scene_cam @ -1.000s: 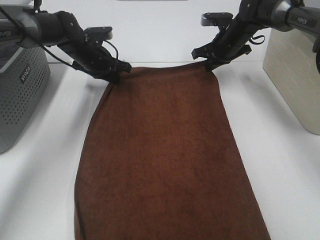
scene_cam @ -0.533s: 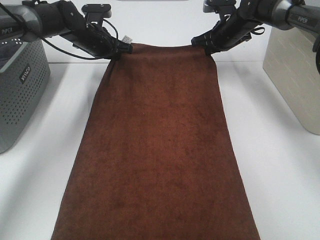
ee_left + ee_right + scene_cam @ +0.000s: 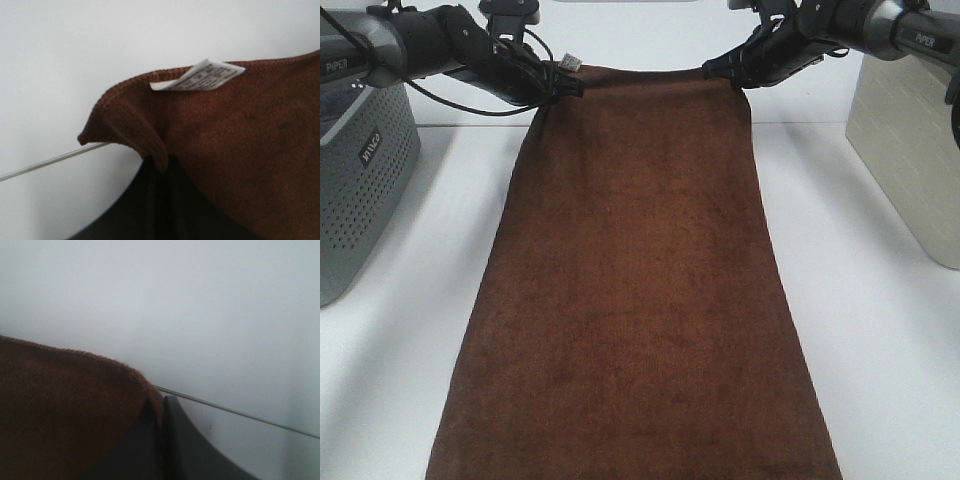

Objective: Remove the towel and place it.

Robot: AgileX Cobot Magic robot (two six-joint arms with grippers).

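Note:
The dark brown towel point(image 3: 640, 290) hangs stretched between my two grippers and drapes down over the white table point(image 3: 880, 290) toward the front edge. My left gripper point(image 3: 558, 85) is shut on the towel's far left corner, where a small white label point(image 3: 570, 64) sticks up. The left wrist view shows the pinched corner point(image 3: 150, 145) and the label point(image 3: 200, 77). My right gripper point(image 3: 730, 70) is shut on the far right corner. The right wrist view shows the fingers point(image 3: 172, 440) clamped on the towel's edge point(image 3: 75, 410).
The grey perforated basket point(image 3: 360, 170) stands at the left edge of the table. A beige box point(image 3: 910, 150) stands at the right edge. A white wall is behind both arms.
Both grippers have lifted the towel's far corners upward and back, pulling the towel taut and straighter. The label now shows at the left corner.

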